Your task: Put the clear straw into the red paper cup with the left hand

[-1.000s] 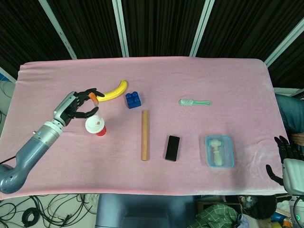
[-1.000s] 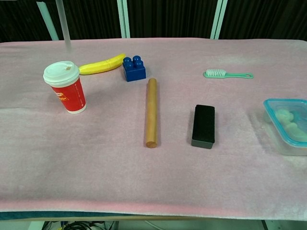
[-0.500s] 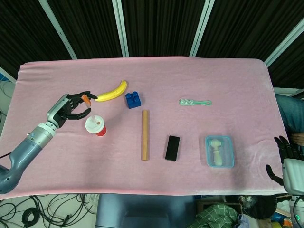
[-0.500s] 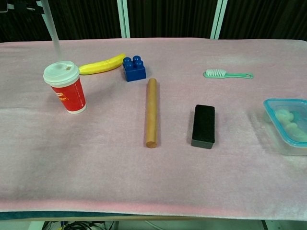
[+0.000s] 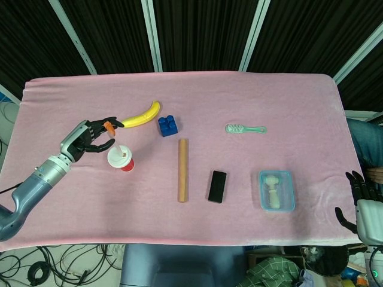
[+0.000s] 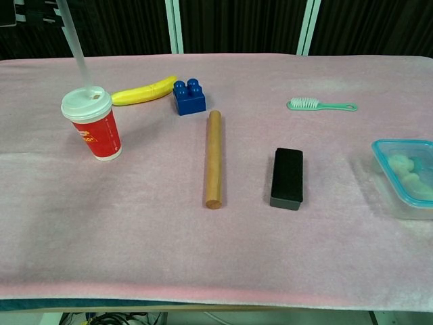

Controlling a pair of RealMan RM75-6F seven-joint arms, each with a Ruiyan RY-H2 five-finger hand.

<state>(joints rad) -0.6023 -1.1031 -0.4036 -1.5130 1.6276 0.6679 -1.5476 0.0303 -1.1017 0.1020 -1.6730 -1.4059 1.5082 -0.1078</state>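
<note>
Red cup upright at left, white lid on; straw slanting down to the lid, tip at or just above it, entry not discernible. Clear tub at right holding a pale object. Left hand just left of cup, fingers pinching the straw's orange-tipped top. Right hand at near right edge off the table, fingers apart, holding nothing. Banana and blue block beyond cup; wooden rod, black block, green brush further right.
</note>
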